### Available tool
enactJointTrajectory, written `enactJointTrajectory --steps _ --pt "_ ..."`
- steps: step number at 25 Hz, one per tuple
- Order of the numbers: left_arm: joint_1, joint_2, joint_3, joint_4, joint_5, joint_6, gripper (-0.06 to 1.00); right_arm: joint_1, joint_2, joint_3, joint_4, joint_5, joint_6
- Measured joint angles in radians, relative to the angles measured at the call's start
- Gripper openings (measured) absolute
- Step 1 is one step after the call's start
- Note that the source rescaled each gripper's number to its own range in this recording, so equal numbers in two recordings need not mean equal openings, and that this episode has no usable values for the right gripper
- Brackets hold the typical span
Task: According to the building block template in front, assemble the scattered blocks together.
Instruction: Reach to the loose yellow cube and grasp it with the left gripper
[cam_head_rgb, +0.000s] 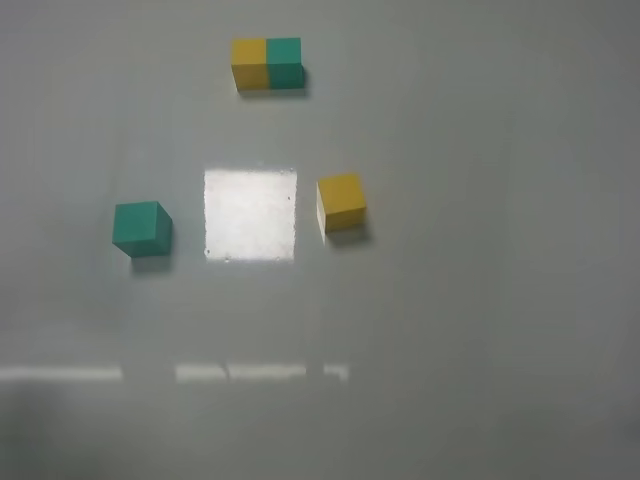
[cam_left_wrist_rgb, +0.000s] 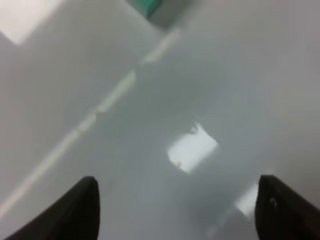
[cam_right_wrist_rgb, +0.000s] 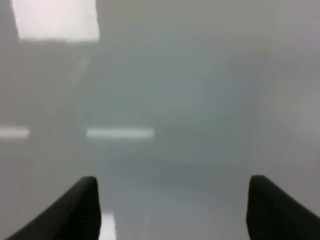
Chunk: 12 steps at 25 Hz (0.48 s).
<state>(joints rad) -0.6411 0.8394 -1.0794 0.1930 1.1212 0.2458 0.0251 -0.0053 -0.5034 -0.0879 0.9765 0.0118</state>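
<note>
Both jaws are wide and empty; I judge the next move is grasping the teal cube (cam_head_rgb: 141, 228) at nine o'clock, the yellow cube (cam_head_rgb: 341, 203) at three.

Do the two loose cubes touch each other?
No, the loose yellow cube and the loose teal cube lie apart, a bright reflection between them.

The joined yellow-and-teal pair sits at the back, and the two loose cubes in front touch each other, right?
No. The exterior high view shows the loose teal cube and loose yellow cube apart; the joined pair is at the back.
</note>
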Motion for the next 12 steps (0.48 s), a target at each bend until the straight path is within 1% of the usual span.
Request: enactJointTrajectory --steps 4,12 --pt "-0.097 0.099 -0.073 0.055 0.0 0.016 0.48 0.0 0.0 0.0 0.0 0.0 0.0" --pt "-0.251 0.287 -0.228 0.181 0.001 0.066 0.48 0.0 0.0 0.0 0.0 0.0 0.0"
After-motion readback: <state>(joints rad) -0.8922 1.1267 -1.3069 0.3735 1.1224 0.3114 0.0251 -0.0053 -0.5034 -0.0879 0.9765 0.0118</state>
